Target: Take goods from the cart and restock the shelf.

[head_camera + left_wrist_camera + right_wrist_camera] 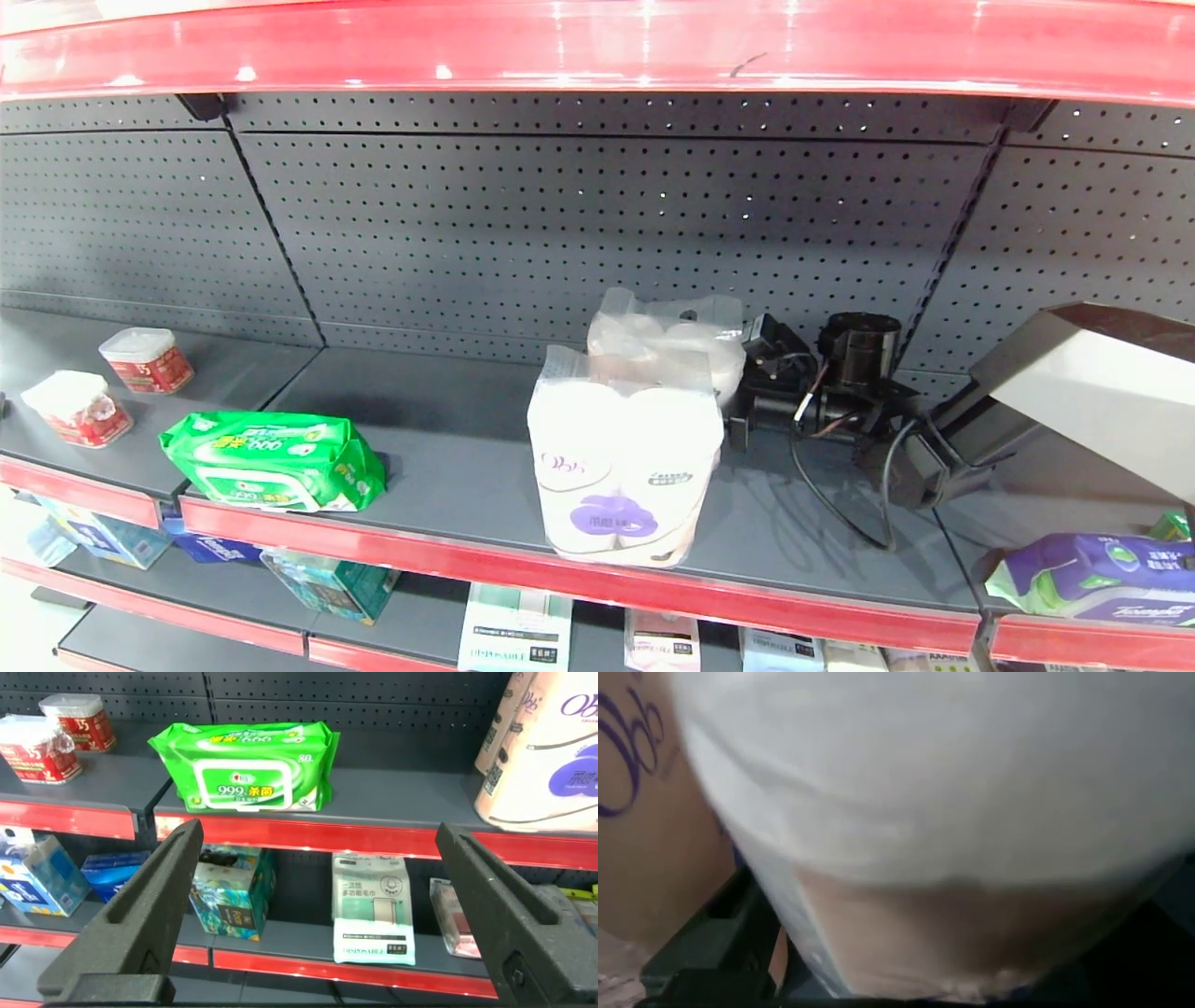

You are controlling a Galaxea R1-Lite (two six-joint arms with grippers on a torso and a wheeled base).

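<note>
Clearly, your right arm is the one that matters: the right gripper (744, 387) sits deep on the shelf (448, 439), close to the perforated back panel (560, 233). The toilet-roll pack (624, 457) lies directly between it and the red front rim (747, 597). The pack stands on the shelf board with its printed face towards you and its near end just at the rim. A second upright pack stands behind it in a front-to-back line, and the gripper is at that rear one. From the right wrist, the pack's white wrap (952, 784) presses right up to the camera and leaves one finger in view at the lower left. You cannot tell whether those jaws are pinching the plastic or standing free, so judge that before you pull back. Your left gripper (320, 840) hangs lower, out in front of the shelf, with its jaws spread wide and nothing between them. It faces the green wipes pack (245, 765), and the rolls are well off to its right side. If the pack needs any nudge, it will probably fall to the right arm, working along that front-to-back line.
</note>
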